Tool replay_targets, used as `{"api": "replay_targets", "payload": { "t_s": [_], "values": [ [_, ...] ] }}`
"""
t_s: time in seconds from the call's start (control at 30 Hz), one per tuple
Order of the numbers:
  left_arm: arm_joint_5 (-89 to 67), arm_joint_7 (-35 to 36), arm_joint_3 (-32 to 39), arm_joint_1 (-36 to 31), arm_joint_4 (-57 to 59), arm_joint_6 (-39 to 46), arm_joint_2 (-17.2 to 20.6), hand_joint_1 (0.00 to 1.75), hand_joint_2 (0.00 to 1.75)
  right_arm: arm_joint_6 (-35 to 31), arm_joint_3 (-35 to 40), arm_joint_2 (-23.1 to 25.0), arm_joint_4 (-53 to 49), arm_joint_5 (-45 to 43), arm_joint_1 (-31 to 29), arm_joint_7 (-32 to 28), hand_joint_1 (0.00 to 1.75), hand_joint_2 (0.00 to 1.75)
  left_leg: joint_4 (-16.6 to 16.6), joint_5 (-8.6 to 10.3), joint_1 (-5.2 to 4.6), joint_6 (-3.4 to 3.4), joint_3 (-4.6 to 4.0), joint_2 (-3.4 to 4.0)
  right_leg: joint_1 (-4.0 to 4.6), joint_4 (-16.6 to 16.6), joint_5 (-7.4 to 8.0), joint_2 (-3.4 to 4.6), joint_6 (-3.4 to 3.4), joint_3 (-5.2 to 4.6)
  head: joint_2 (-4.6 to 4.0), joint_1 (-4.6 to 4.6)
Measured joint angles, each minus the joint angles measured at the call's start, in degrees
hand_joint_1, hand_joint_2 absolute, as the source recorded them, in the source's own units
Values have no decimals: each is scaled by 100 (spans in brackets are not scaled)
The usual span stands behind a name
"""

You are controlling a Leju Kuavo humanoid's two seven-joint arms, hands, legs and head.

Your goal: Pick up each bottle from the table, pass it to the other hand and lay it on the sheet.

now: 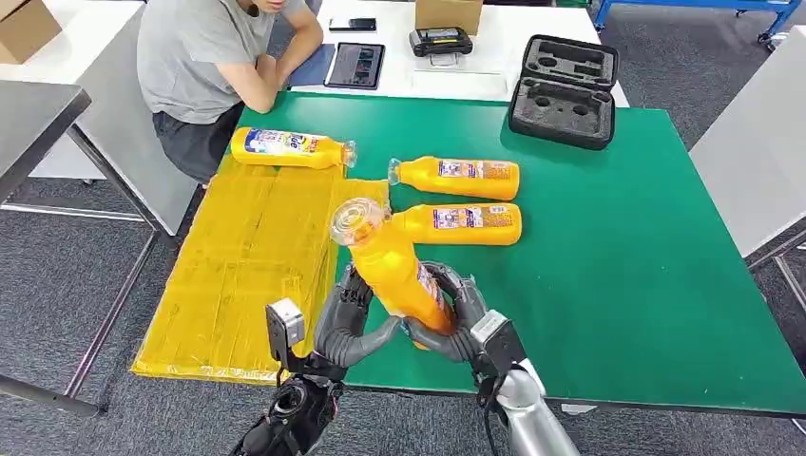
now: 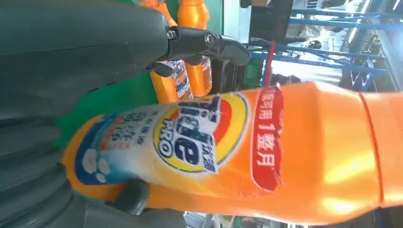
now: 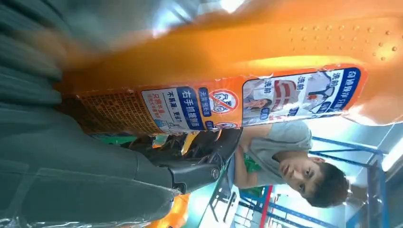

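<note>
Bottle [image 1: 392, 269] held tilted above the green table [image 1: 646, 285], cap end up, just beside the yellow sheet [image 1: 247, 256]. Left hand [image 1: 347, 318] and right hand [image 1: 456, 318] both grip its lower body from either side. Beyond it, two bottles [image 1: 456, 199] lie on the table near the sheet; another bottle [image 1: 290, 148] lies across the sheet's far edge. Person [image 1: 214, 66] seated past that.
</note>
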Motion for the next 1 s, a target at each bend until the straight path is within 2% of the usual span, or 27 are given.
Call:
{"api": "replay_targets", "payload": {
  "t_s": [0.23,0.73,0.77,0.87,0.93,1.0],
  "values": [
    [-6,-7,0,-29,0,20,-13,0,175,-20,54,13,48,0,-8,0,171,175,0,0,0,0,0,0,0,0,0,0,0,0,0,0],
    [181,50,2,-173,74,-68,-46,0,175,-199,120,20,227,-72,-68,0,171,175,0,0,0,0,0,0,0,0,0,0,0,-1,0,0],
    [181,50,2,-174,79,-68,-46,0,175,-199,118,20,227,-72,-68,0,166,175,0,0,0,0,0,0,0,0,0,0,0,-1,0,0],
    [181,50,2,-177,94,-70,-46,0,175,-199,120,20,229,-72,-68,0,171,175,0,0,0,0,0,0,0,0,0,0,0,-1,0,0],
    [184,50,2,-178,105,-77,-46,0,175,-201,120,20,234,-72,-68,0,166,175,0,0,0,0,0,0,0,0,0,0,0,-1,0,0],
    [206,48,2,-178,114,-114,-46,0,175,-203,120,20,236,-70,-68,0,171,175,0,0,0,0,0,0,0,0,0,0,0,-1,0,0]
  ]
}}
